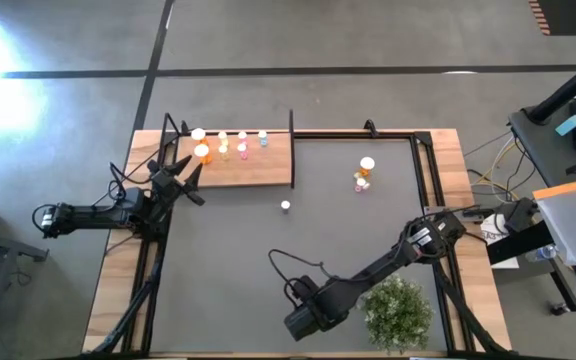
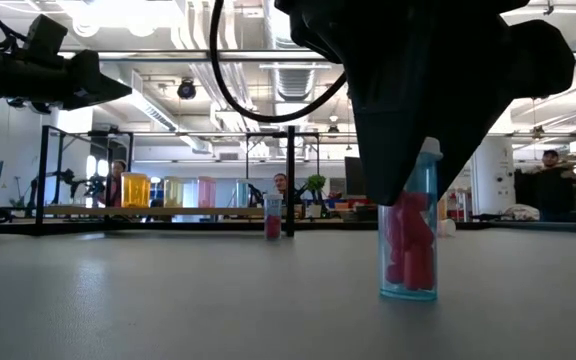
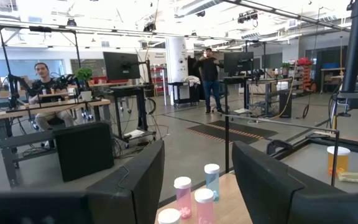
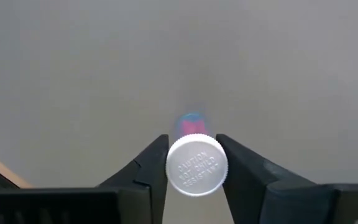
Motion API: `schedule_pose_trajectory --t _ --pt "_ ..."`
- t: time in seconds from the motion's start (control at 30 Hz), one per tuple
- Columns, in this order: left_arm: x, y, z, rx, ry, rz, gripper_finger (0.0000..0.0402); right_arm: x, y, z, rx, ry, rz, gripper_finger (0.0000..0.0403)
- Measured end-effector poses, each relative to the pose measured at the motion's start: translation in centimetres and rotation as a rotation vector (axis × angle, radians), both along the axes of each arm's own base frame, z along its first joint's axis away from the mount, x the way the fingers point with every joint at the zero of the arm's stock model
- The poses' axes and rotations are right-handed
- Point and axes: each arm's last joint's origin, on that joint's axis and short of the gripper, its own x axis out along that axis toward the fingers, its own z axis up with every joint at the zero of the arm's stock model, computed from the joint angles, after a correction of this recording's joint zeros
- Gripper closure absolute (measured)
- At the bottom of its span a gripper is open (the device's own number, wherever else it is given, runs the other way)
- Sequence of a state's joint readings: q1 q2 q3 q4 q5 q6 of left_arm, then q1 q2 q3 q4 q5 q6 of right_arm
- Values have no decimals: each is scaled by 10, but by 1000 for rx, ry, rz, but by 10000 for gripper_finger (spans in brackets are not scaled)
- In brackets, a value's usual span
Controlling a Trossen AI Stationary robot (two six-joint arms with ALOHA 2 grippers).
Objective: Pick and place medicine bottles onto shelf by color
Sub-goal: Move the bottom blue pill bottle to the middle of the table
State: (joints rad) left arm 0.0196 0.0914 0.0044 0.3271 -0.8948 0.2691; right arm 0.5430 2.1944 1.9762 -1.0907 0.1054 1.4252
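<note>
The right gripper [image 4: 192,163] is clamping around 1 upright blue bottle [image 2: 409,236] holding pink pills, standing on the grey surface [image 2: 168,300] well apart from the shelf [image 1: 243,165].

Only legible text: raised lettering on the white cap [image 4: 196,165] of the blue bottle [image 2: 409,236], right wrist view, apparently "CAUTION NOT CHILD RESISTANT", faint. Nothing else readable in the other views.

Between the two dark fingers [image 3: 135,186] of the left end effector [image 3: 197,180] stand pink bottles [image 3: 183,194] and one blue bottle [image 3: 212,179] on the shelf [image 3: 232,205].
</note>
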Motion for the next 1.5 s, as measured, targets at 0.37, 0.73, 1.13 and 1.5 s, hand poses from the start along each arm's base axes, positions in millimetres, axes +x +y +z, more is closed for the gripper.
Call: schedule_pose_trajectory --t 0.37,0.73,1.13,1.5 --pt "0 0 0 0 0 0 228 1 -2 0 -21 -12 -11 278" --pt "0 0 0 0 0 0 228 29 -56 2 -71 -21 0 299" --pt "0 0 0 0 0 0 228 37 -69 1 -57 -33 10 338" --pt "0 0 0 0 0 0 228 34 -59 2 -51 -51 -16 251"
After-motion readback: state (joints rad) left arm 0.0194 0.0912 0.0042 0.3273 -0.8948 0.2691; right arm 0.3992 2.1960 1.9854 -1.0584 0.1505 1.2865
